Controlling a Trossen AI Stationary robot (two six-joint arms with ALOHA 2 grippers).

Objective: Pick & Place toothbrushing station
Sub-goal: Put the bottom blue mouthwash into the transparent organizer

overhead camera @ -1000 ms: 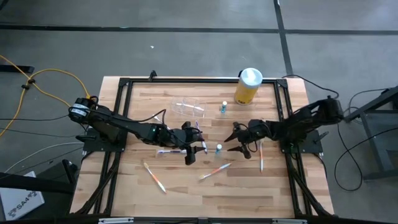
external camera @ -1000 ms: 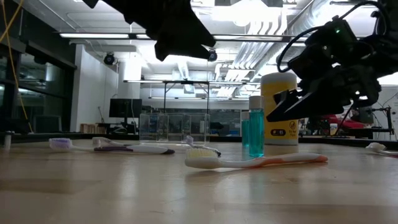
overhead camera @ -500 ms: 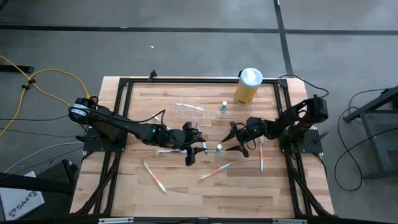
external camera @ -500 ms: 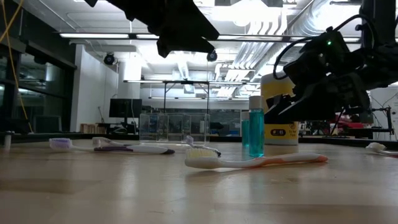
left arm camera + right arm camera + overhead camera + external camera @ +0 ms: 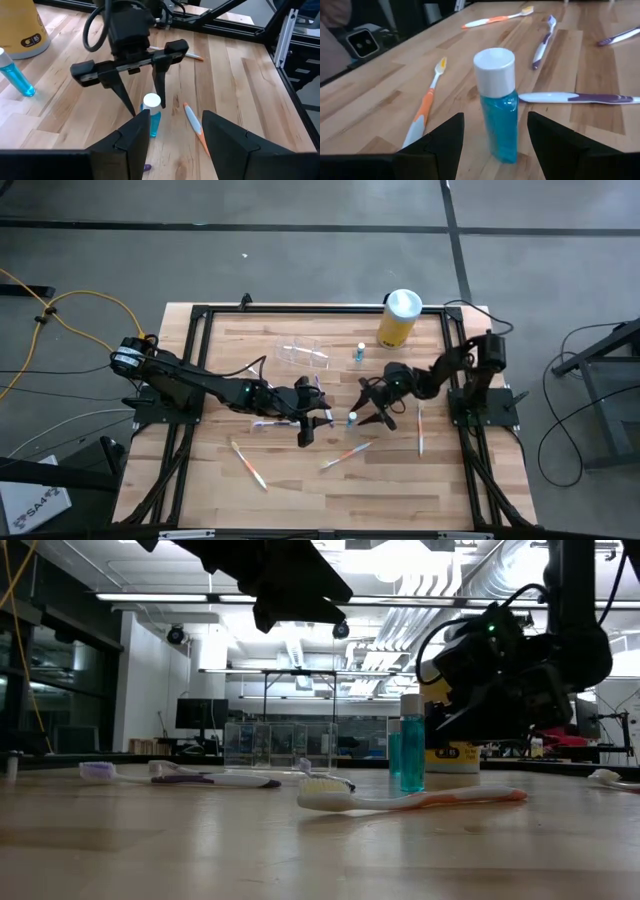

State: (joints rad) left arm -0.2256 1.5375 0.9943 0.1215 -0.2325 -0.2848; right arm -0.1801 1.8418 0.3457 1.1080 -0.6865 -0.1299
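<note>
Right claw spread wide, straddling a small blue bottle mid-tabletop — not yet pinching it. Left claw also spread, facing it from just beside. Risk: one finger clips the upright bottle and topples it, or the two claws collide. Clear holder sits apart at the tabletop's far side, untouched.

Small bottle: blue liquid, white cap. Canister: yellow, white lid. Toothbrushes: orange-white, purple-white. Table: light wood, black frame.
</note>
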